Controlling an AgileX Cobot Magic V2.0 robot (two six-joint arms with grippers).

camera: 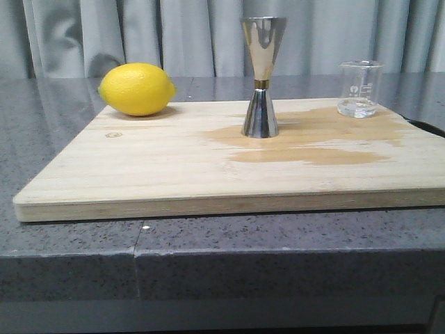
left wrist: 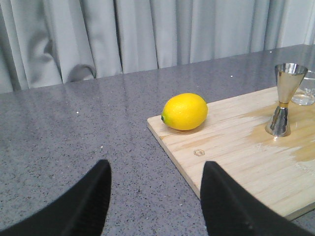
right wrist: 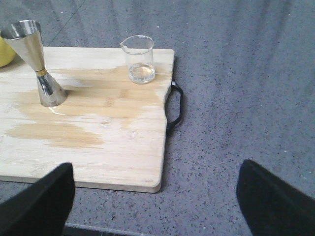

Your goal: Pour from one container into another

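Both pincers hang open, the left one only partway, with nothing between their black fingers: the left gripper (left wrist: 155, 204) hovers over the speckled grey countertop (left wrist: 74, 132) just off the board's lemon-side corner, and the right gripper (right wrist: 155, 199) hovers over the near edge of the wooden cutting board (camera: 160, 167), close to its black side handle (right wrist: 176, 105). On that board the glass beaker (camera: 360, 88) stands upright at the far right corner, holding a shallow layer of clear liquid; dark printed markings show on its side, too small to read, and in the right wrist view its pour lip turns toward the jigger's side. The steel jigger (camera: 261, 76) stands upright on its smaller cone near the board's middle, long axis vertical, a thin gold band at its waist, well apart from the beaker. Dark wet stains spread across the wood around and in front of it. A lemon (camera: 137, 88) lies at the far left corner, its long axis running left to right. A small hexagonal mark is stamped into the wood near the lemon; no writing in it can be read.
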